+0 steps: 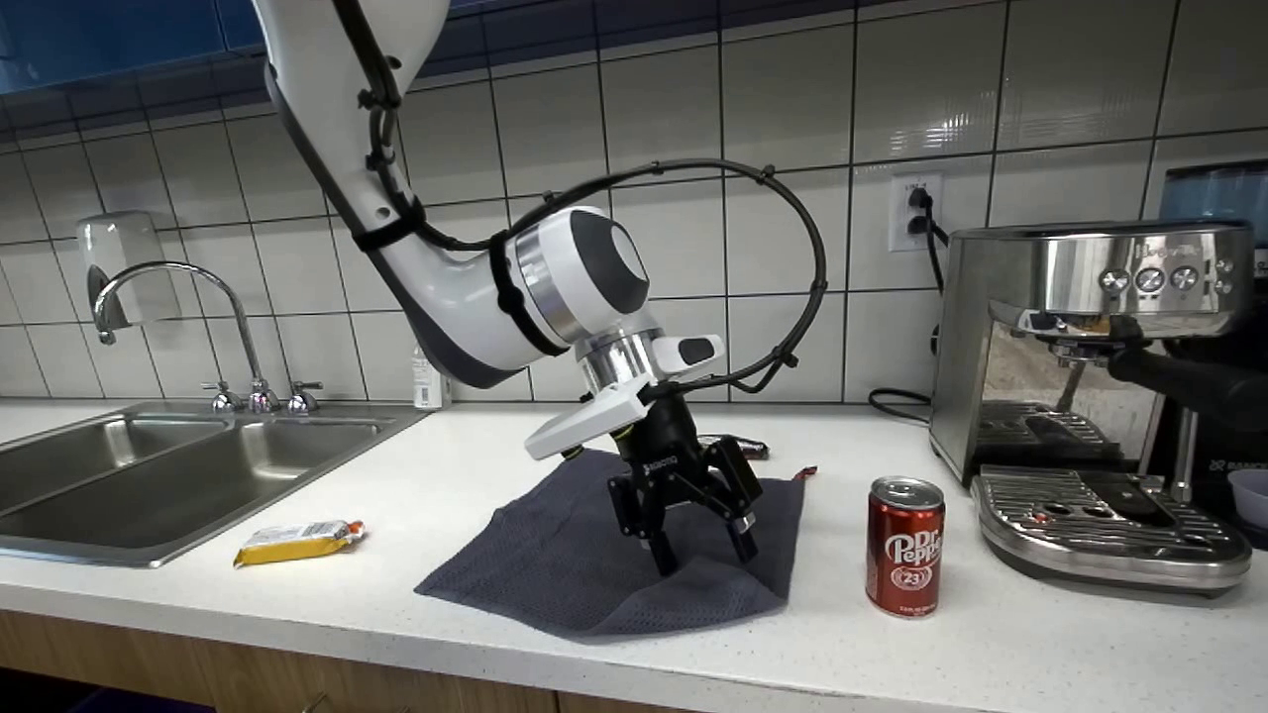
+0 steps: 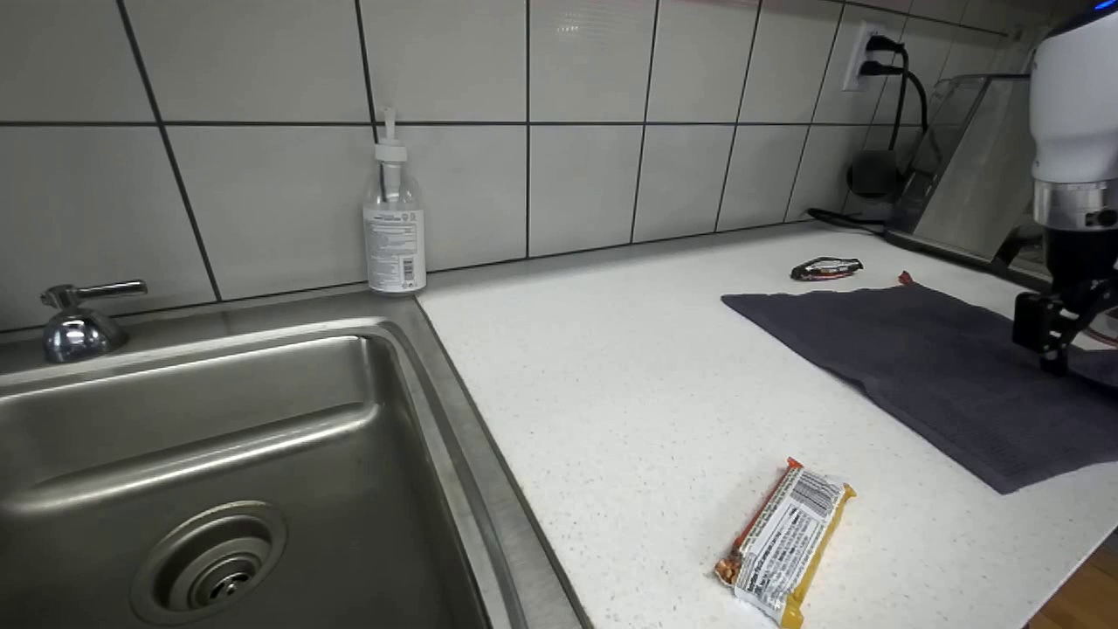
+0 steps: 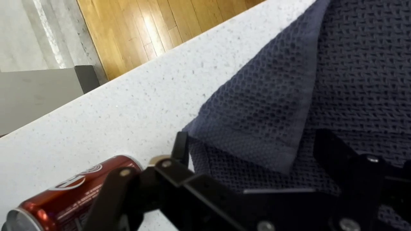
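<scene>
Gripper [image 1: 705, 555] sits low at the dark cloth [image 1: 580, 555], jaws wide. Wrist view shows a folded corner [image 3: 263, 112] between them. Dr Pepper can [image 1: 905, 550] stands upright nearby.

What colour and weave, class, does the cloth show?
The cloth is dark blue-grey with a waffle weave, clearest in the wrist view.

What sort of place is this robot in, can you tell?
Most likely a kitchen, home or office I can't tell: there's a double sink, an espresso machine on the white counter, and a tiled wall.
</scene>
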`<state>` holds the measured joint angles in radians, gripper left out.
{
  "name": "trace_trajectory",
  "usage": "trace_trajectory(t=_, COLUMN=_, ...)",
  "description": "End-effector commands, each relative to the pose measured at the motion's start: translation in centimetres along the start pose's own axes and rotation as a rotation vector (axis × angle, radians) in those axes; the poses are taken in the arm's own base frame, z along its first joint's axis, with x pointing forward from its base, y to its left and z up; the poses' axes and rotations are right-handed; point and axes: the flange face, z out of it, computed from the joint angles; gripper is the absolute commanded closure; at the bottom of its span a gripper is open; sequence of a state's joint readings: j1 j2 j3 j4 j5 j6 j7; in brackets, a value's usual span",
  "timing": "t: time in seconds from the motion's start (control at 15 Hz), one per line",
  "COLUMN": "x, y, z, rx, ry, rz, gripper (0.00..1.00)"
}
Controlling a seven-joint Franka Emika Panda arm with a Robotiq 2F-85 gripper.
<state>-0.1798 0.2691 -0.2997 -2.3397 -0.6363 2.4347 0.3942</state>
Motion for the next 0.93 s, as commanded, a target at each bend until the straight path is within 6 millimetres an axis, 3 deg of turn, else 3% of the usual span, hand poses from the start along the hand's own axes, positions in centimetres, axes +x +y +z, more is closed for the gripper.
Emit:
trace_trajectory(t=0.0, x=0.32, y=0.54, z=0.09, rx=-0.017, ry=0.012, rz=-0.019, gripper=0.00)
trace_trajectory(t=0.87, x=0.18, y=0.95, z=0.56, rx=-0.028, ry=0.004, rz=-0.019, gripper=0.00)
